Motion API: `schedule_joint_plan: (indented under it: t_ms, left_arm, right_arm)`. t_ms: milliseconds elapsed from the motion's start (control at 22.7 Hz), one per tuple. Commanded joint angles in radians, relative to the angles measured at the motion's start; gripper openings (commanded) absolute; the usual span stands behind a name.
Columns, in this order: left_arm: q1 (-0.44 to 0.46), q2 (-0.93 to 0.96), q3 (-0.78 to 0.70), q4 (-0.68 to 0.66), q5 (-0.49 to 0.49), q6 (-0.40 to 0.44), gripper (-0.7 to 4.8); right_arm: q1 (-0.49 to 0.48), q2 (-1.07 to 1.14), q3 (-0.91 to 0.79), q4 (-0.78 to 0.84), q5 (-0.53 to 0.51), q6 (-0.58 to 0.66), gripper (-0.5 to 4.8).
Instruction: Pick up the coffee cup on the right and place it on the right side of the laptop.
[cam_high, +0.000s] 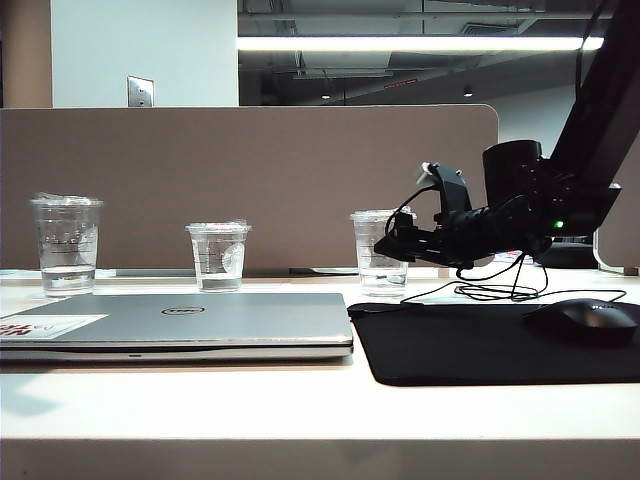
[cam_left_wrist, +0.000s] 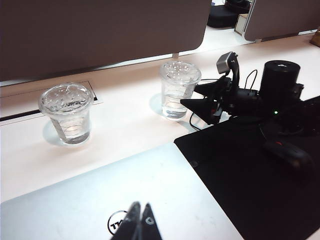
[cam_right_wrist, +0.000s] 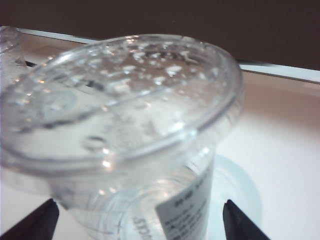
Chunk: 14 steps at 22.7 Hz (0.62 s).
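Observation:
The coffee cup (cam_high: 378, 252) is see-through with a clear lid and a little water; it stands upright on the white table behind the black mouse mat. My right gripper (cam_high: 395, 243) is open, with one finger on each side of the cup. In the right wrist view the cup (cam_right_wrist: 130, 130) fills the frame and both fingertips (cam_right_wrist: 239, 220) stand apart from its wall. From the left wrist view the cup (cam_left_wrist: 176, 90) sits between the right gripper's (cam_left_wrist: 192, 96) fingers. The silver Dell laptop (cam_high: 200, 320) lies closed at the front left. My left gripper (cam_left_wrist: 140, 207) hovers shut over the laptop (cam_left_wrist: 75, 205).
Two more clear cups (cam_high: 68, 245) (cam_high: 218, 255) stand at the back left and middle. A black mouse mat (cam_high: 480, 345) with a black mouse (cam_high: 585, 320) lies right of the laptop. Cables (cam_high: 490, 290) trail behind the mat. A brown partition (cam_high: 250, 180) closes off the back.

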Motion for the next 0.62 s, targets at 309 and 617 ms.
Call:
schedule_joint_plan:
  t_ms: [309,617]
  left_arm:
    - [0.0,-0.001,0.007,0.008,0.005,-0.002,-0.06]
    - [0.0,-0.001,0.007,0.003,0.005,-0.002,-0.06]
  right_arm:
    - [0.01,0.066,0.091,-0.014,-0.003,0.0,4.79]
    - [0.03,0.119,0.175,-0.018,0.005,-0.022,4.79]
